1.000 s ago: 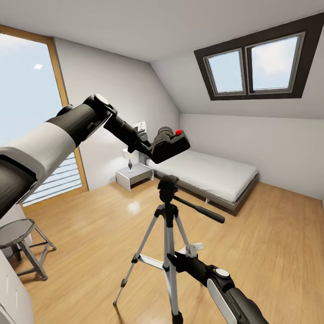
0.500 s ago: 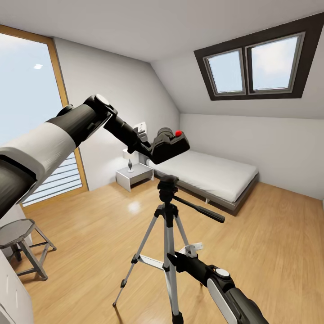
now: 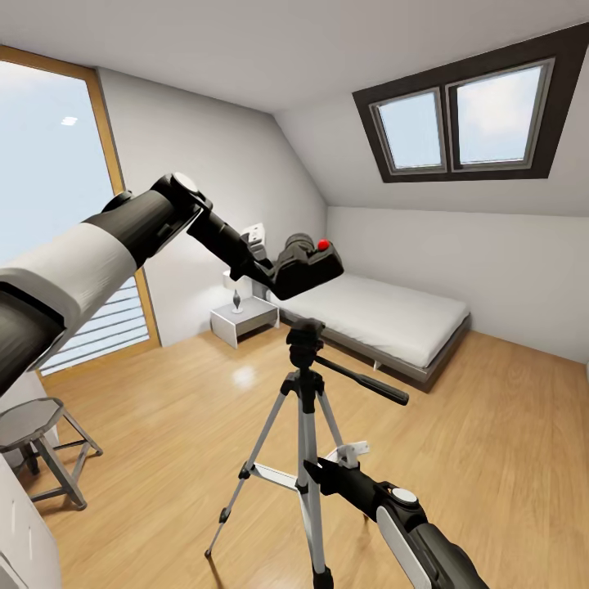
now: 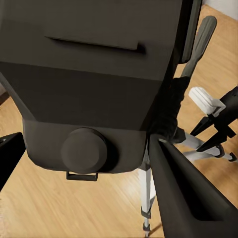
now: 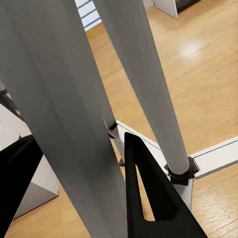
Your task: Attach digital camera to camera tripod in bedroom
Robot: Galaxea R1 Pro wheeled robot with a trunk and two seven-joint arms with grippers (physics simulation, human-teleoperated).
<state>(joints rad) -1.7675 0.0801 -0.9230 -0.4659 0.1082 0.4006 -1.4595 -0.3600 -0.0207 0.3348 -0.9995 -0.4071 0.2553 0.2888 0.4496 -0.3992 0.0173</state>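
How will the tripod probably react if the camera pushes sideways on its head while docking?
The camera tripod looks tall and thin-legged, so it would probably tip or slide easily on the smooth wood floor. The right gripper closed around a leg should steady it somewhat. The digital camera, held by the left gripper, hangs tilted above the head.

The left arm reaches up and forward from the head view's left edge, forearm rising, wrist bent downward. Its left gripper (image 3: pixel 274 274) is closed on the digital camera (image 3: pixel 309 266), holding it tilted in the air above the camera tripod (image 3: pixel 306 384); in the left wrist view, dark fingers (image 4: pixel 191 198) flank the camera body. The right arm comes in low, its right gripper (image 3: pixel 317 474) clamped around a silver tripod leg, fingers (image 5: pixel 151 198) to either side.
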